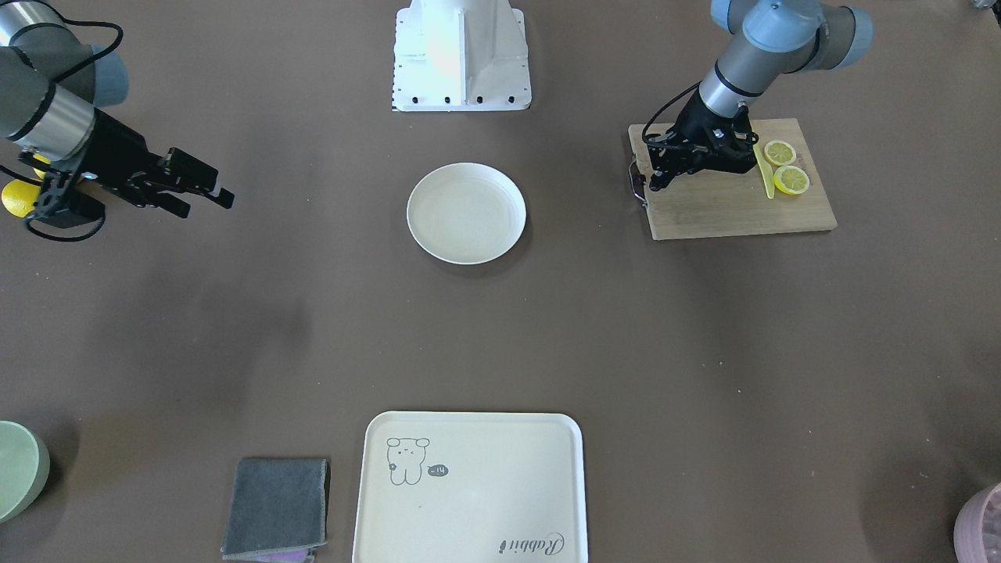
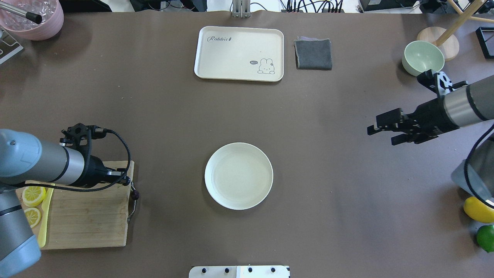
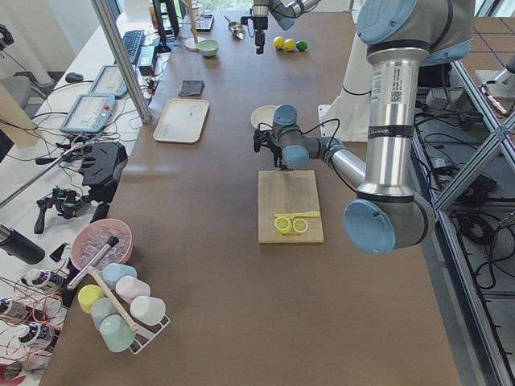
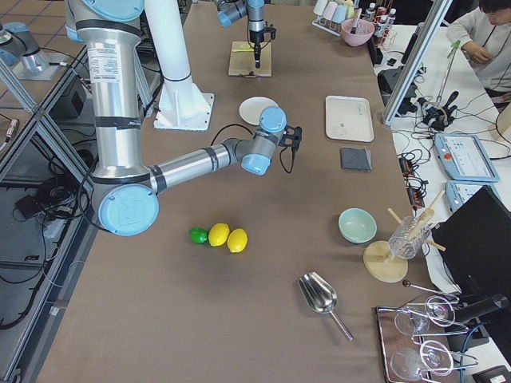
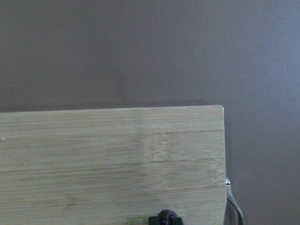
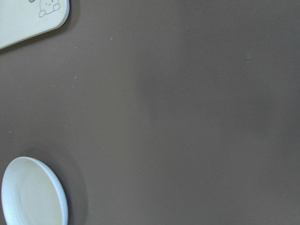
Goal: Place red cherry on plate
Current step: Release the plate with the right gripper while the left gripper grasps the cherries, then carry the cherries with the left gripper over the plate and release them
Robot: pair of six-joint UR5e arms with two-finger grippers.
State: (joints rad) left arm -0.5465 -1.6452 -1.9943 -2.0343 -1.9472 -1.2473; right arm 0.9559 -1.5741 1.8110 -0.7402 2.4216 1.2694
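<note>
The red cherry [image 1: 637, 182] is a tiny dark bead at the inner corner of the wooden cutting board [image 1: 727, 207]. My left gripper [image 1: 654, 186] points down at that corner and looks shut on it. The left wrist view shows the red cherry [image 5: 167, 216] at the bottom edge between dark fingertips, with a thin green stem beside it. The round cream plate [image 1: 466, 213] sits at mid-table, well apart from both arms, with nothing on it. My right gripper [image 2: 383, 134] hovers open over bare table, and the plate [image 6: 33, 199] shows in a corner of its wrist view.
Two lemon slices [image 1: 786, 168] and a yellow knife [image 1: 763, 172] lie on the board. On the far side stand a cream tray [image 2: 239, 38], a grey cloth [image 2: 313, 54], a green bowl [image 2: 422, 57] and a pink bowl [image 2: 34, 17]. Two lemons [image 2: 477, 209] and a lime [image 2: 485, 237] lie near the right arm.
</note>
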